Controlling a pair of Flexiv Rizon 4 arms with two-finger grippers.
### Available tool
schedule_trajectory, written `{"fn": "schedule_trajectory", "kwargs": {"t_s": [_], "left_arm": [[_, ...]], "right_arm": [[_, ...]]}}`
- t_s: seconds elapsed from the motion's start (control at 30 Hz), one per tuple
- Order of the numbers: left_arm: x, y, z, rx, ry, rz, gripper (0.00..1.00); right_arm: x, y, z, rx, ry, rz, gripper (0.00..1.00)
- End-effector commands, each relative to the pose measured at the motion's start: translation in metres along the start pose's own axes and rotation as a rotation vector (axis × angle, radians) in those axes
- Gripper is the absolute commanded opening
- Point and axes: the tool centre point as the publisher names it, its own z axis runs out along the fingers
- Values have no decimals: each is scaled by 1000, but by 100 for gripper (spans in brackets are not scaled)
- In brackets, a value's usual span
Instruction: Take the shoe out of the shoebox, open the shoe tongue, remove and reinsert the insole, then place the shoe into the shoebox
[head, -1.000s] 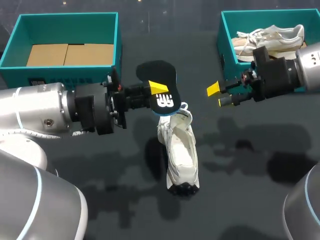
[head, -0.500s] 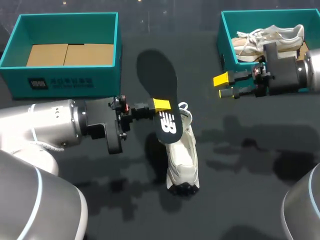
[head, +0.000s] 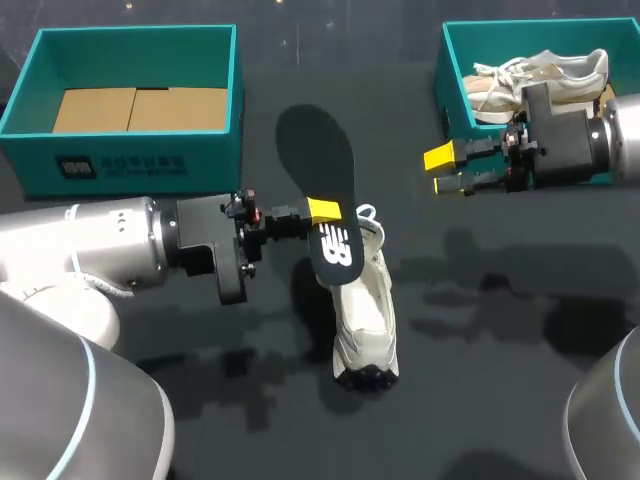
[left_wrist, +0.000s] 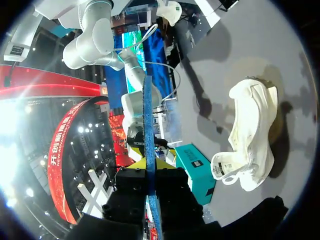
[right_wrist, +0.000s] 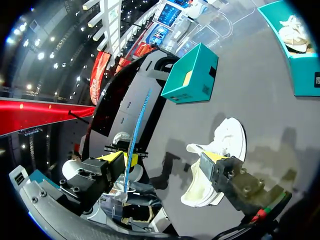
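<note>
My left gripper (head: 322, 212) is shut on a black insole (head: 314, 160), gripping it near the heel end, which bears a white logo. The insole slants up over the table, its heel end just above the collar of a white shoe (head: 364, 310) lying on the dark table. In the left wrist view the insole (left_wrist: 147, 115) shows edge-on, a thin blue line between the yellow tips, with the shoe (left_wrist: 251, 135) off to one side. My right gripper (head: 446, 170) stands open and empty beside the right shoebox (head: 443, 85). Its wrist view faces the insole (right_wrist: 137, 125) and the shoe (right_wrist: 222, 147).
The right teal shoebox holds a beige shoe (head: 540, 72). At the back left stands a second teal box (head: 135, 160) with cardboard (head: 135, 108) inside. Bare table lies in front of the white shoe and to its right.
The left arm has moved down and turned the insole, which now stands longer and steeper over the shoe. The right gripper has pulled back a little toward the right box.
</note>
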Motion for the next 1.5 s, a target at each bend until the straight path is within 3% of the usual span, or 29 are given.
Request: {"fn": "schedule_trajectory", "kwargs": {"t_s": [0.03,0.23,0.87,1.13,1.2,1.33,1.43,1.5], "left_arm": [[16,4,16,5,9,1,0],[28,10,20,9,1,-12,0],[43,22,42,21,-10,-28,0],[45,23,46,19,14,-26,0],[46,21,46,21,17,-23,0],[49,20,47,23,25,-15,0],[51,20,48,20,30,-10,0],[51,20,48,18,32,-7,0]], "right_arm": [[-6,18,17,29,21,-2,100],[-9,23,35,68,51,20,100],[-12,2,68,125,144,87,99],[-13,2,76,141,150,103,82],[-14,4,77,136,152,103,82],[-14,8,80,134,156,102,67],[-16,9,82,142,159,111,64],[-17,9,83,141,160,118,53]]}}
